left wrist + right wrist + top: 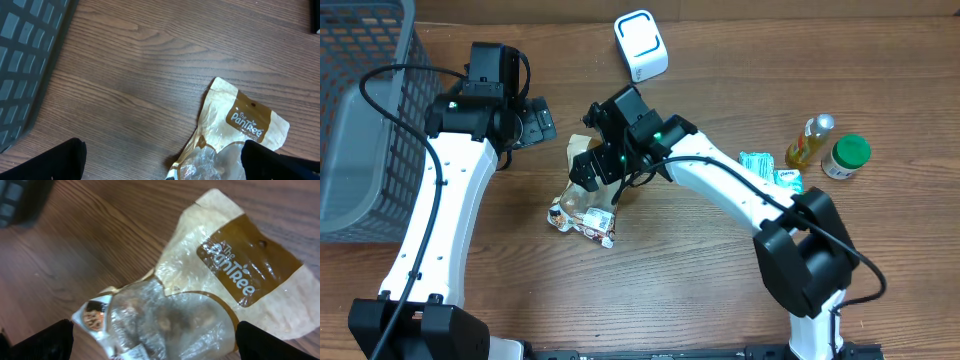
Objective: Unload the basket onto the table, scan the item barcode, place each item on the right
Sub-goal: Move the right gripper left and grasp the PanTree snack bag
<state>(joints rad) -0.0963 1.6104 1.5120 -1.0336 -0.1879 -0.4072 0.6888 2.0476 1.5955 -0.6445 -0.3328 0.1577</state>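
The item is a tan and clear snack bag marked "The PanTree", lying flat on the wooden table. In the right wrist view the bag fills the frame. My right gripper hovers open over its clear lower half, one black finger at each side. I read no barcode on it. In the overhead view my right gripper is above the bag's top end. My left gripper stands open to the left of it. In the left wrist view that gripper is over bare wood, with the bag by its right finger. A white scanner stands at the back.
A grey mesh basket fills the left side. To the right lie green packets, a yellow bottle and a green-lidded jar.
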